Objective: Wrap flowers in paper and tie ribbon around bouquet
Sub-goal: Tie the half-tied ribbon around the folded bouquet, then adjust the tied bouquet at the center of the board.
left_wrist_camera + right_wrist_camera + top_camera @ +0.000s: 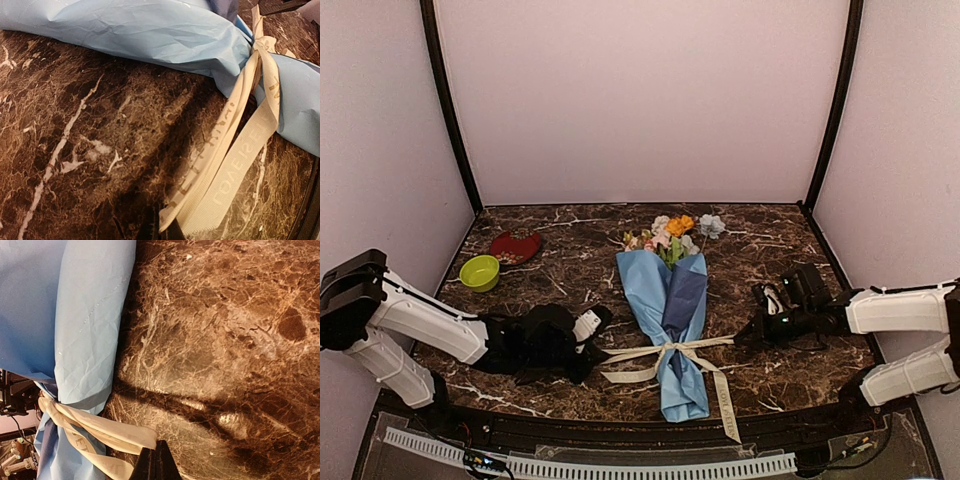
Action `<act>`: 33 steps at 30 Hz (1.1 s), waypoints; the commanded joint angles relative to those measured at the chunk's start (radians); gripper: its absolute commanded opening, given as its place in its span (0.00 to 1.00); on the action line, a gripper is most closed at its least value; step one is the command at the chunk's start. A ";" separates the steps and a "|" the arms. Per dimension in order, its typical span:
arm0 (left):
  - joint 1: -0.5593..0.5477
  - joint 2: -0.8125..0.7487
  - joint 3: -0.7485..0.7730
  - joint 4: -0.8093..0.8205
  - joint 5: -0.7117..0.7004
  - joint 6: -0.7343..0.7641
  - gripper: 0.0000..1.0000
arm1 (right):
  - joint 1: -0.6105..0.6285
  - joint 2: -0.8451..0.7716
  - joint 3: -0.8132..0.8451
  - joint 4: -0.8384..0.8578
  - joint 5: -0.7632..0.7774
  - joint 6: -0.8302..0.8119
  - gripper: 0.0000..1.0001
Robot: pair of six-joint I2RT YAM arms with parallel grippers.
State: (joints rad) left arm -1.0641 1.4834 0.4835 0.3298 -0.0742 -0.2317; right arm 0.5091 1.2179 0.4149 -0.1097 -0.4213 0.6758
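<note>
The bouquet (665, 300) lies flat at the middle of the tabletop (770, 250). Its long axis runs from far to near. The flowers (672, 235) point at the back wall (640, 100), and the narrow stem end points at the near edge. The paper (645, 285) is a light-blue cone with a navy band down its centre. The ribbon (670, 350) is knotted round the cone's thin waist, with loops and tails spilling left, right and over the near edge.

The tabletop is dark brown marble with white veins, closed in by pale lilac walls with black corner posts.

The left pincer (604, 316) sits low just left of the knot, fingers pressed together, and the ribbon's loops reach its tips. The right pincer (750, 330) is likewise pressed together, with a ribbon tail ending right at its tips. Whether either pinches the ribbon cannot be told.

A green bowl (480, 272) and a red dish (515, 247) stand far left.
</note>
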 commanded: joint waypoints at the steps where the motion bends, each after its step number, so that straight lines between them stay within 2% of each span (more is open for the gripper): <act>1: 0.054 0.022 -0.044 -0.232 -0.074 -0.046 0.00 | -0.075 0.023 -0.048 -0.039 0.192 0.009 0.00; 7: 0.069 -0.021 -0.070 -0.206 -0.049 -0.040 0.00 | -0.079 0.035 -0.045 -0.036 0.185 0.000 0.00; 10: 0.069 -0.063 -0.067 -0.199 0.020 0.011 0.00 | -0.078 0.020 -0.015 -0.054 0.167 -0.025 0.00; 11: 0.067 -0.095 -0.062 -0.198 0.038 0.019 0.05 | -0.079 0.007 0.004 -0.069 0.164 -0.032 0.17; 12: 0.067 -0.131 -0.058 -0.199 0.045 0.027 0.30 | -0.078 -0.014 0.023 -0.087 0.170 -0.037 0.45; 13: 0.067 -0.178 -0.053 -0.200 0.046 0.032 0.60 | -0.078 -0.040 0.043 -0.108 0.187 -0.031 0.74; 14: 0.067 -0.221 -0.049 -0.200 0.037 0.035 0.78 | -0.078 -0.071 0.061 -0.129 0.217 -0.022 0.96; 15: 0.068 -0.273 -0.047 -0.198 0.021 0.039 0.88 | -0.080 -0.102 0.079 -0.149 0.253 -0.016 0.99; 17: 0.069 -0.366 -0.044 -0.200 0.008 0.059 0.96 | -0.084 -0.168 0.122 -0.186 0.331 -0.007 1.00; 19: 0.073 -0.461 -0.026 -0.231 -0.008 0.073 0.98 | -0.100 -0.221 0.181 -0.216 0.396 -0.010 1.00; 22: 0.104 -0.531 0.045 -0.308 -0.119 0.044 0.99 | -0.139 -0.270 0.253 -0.226 0.478 -0.034 1.00; 24: 0.141 -0.538 0.113 -0.401 -0.190 0.017 0.99 | -0.183 -0.281 0.301 -0.220 0.513 -0.054 1.00; 27: 0.220 -0.508 0.214 -0.546 -0.228 -0.006 0.99 | -0.249 -0.262 0.365 -0.180 0.422 -0.092 1.00; 30: 0.269 -0.460 0.271 -0.617 -0.265 -0.004 0.99 | -0.259 -0.207 0.443 -0.230 0.444 -0.139 1.00; 33: 0.370 -0.428 0.292 -0.664 -0.239 -0.050 0.99 | -0.327 -0.132 0.507 -0.284 0.450 -0.176 1.00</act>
State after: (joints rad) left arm -0.7841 1.0161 0.7479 -0.1699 -0.2829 -0.2283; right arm 0.2436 1.0115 0.8478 -0.3286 0.0067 0.5720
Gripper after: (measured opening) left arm 0.989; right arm 0.998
